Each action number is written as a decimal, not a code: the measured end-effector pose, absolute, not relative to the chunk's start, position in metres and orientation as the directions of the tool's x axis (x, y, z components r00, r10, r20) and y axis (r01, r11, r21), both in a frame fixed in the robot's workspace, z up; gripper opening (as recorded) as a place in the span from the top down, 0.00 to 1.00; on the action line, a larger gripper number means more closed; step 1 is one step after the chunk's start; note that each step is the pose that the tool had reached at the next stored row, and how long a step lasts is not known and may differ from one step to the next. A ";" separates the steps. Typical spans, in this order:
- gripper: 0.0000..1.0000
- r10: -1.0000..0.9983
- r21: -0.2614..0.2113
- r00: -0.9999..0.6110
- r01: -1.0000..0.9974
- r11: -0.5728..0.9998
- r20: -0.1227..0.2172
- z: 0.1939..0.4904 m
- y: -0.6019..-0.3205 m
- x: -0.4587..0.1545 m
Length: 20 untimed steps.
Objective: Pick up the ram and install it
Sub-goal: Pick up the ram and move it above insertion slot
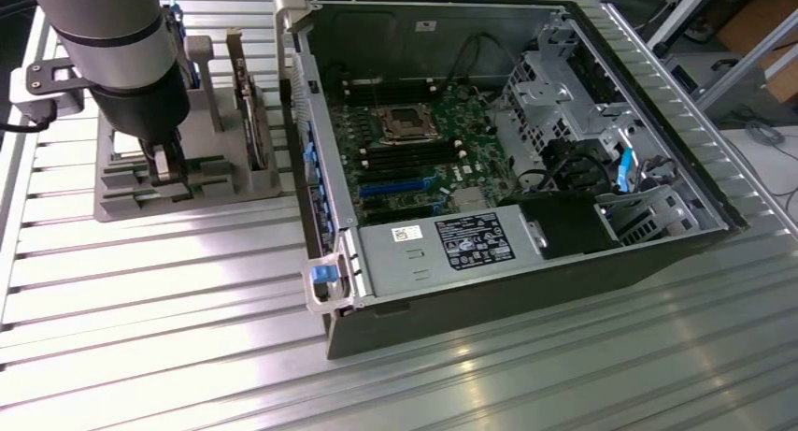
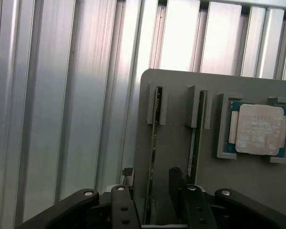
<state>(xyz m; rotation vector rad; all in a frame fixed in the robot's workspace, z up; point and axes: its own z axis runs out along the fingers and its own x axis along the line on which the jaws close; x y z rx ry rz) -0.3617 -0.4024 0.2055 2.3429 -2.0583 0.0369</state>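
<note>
On a ribbed aluminium bench point(image 1: 187, 337), the ram point(image 2: 155, 129) stands on edge in the outermost slot of a grey holder point(image 2: 181, 95). Its thin green top edge faces the wrist camera, and its long axis runs the holder's length. The tool straddles the middle of that stick, jaws spread wide and gripping nothing. One black finger point(image 2: 121, 205) sits on the holder's outer-edge side of the board and the other on the inner side, each apart from it. By the look of it, the gap between the fingers lies square across the board's thin dimension, with the stick's flat faces turned to the pads. A second stick point(image 2: 198, 133), its twin, stands parallel in the next slot inward, just past the inner finger. The square silver processor chip point(image 2: 258, 129) lies flat in a recess further in on the holder. Beside the holder, toward the exterior view's right, the open computer case point(image 1: 499, 309) lies with its motherboard point(image 1: 412, 141) exposed.
</note>
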 end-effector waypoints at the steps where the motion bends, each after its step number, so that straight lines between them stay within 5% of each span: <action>1: 0.58 -0.991 -0.009 0.128 -0.992 -0.129 0.034 0.205 -0.402 -0.362; 12: 0.58 -0.991 -0.009 0.128 -0.992 -0.129 0.034 0.205 -0.402 -0.369; 13: 0.59 -0.991 -0.009 0.128 -0.992 -0.129 0.034 0.205 -0.402 -0.369; 16: 0.84 -0.991 -0.008 0.128 -0.992 -0.129 0.034 0.205 -0.402 -0.369; 20: 0.87 -0.991 -0.009 0.128 -0.992 -0.129 0.034 0.205 -0.402 -0.369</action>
